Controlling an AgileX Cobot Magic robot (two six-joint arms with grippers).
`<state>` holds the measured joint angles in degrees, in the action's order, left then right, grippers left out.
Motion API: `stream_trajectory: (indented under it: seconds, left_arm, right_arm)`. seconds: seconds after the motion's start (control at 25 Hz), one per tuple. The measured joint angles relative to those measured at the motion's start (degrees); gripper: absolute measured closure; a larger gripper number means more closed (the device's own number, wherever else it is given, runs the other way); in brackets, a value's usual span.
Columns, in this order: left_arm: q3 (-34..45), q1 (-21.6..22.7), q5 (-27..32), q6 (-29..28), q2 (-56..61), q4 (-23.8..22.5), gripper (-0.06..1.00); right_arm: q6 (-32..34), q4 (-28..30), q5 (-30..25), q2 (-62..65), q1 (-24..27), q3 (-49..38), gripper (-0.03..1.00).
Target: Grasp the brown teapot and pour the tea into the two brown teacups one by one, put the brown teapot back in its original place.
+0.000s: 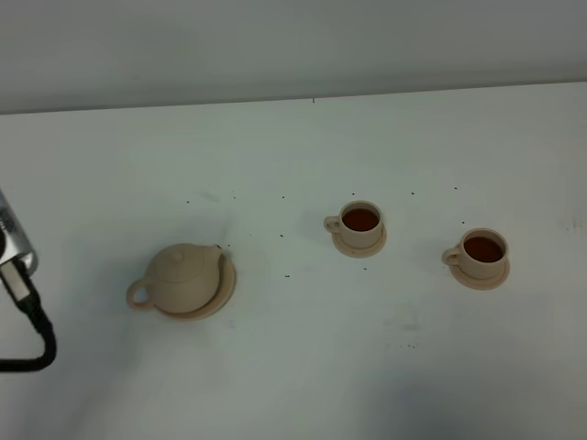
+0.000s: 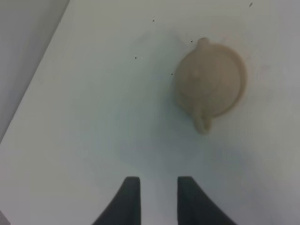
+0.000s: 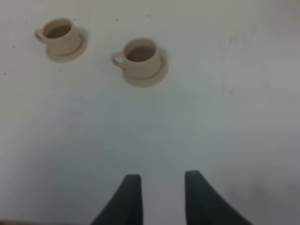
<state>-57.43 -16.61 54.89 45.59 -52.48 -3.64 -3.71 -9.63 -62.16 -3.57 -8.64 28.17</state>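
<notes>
Brown teapot (image 1: 183, 278): sitting on its saucer (image 1: 224, 291), well clear of the left gripper (image 2: 158, 194), whose jaws are standing apart, gripping nothing. Two teacups (image 1: 359, 222) (image 1: 481, 251), both holding tea: lying well ahead of the right gripper (image 3: 161, 194), jaws parted and empty.

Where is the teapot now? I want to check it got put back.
In the exterior high view the teapot sits on its wide saucer at the table's left, well left of both tea-filled cups, with no gripper touching it.
</notes>
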Motion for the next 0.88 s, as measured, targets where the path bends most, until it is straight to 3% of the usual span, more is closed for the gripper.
stream_trajectory:
  seconds: [0.2, 0.44, 0.68, 0.76, 0.88]
  left_arm:
    - [0.0, 0.0, 1.5, -1.0, 4.8, 1.6, 0.73]
    - [0.0, 0.3, 4.4, -12.4, 7.9, 5.0, 0.73]
    - [0.0, 12.4, 5.5, -14.8, 14.6, 12.4, 0.73]
    - [0.0, 14.9, 4.9, -14.6, 17.6, 16.6, 0.73]
    - [0.0, 17.0, 6.2, -15.1, 21.0, 18.9, 0.73]
  right_arm:
    - [0.0, 0.0, 0.0, 0.0, 0.0, 0.0, 0.73]
    - [0.0, 0.0, 0.0, 0.0, 0.0, 0.0, 0.73]
    - [0.0, 0.0, 0.0, 0.0, 0.0, 0.0, 0.73]
    - [-0.1, 0.0, 0.0, 0.0, 0.0, 0.0, 0.73]
    - [-0.1, 0.0, 0.0, 0.0, 0.0, 0.0, 0.73]
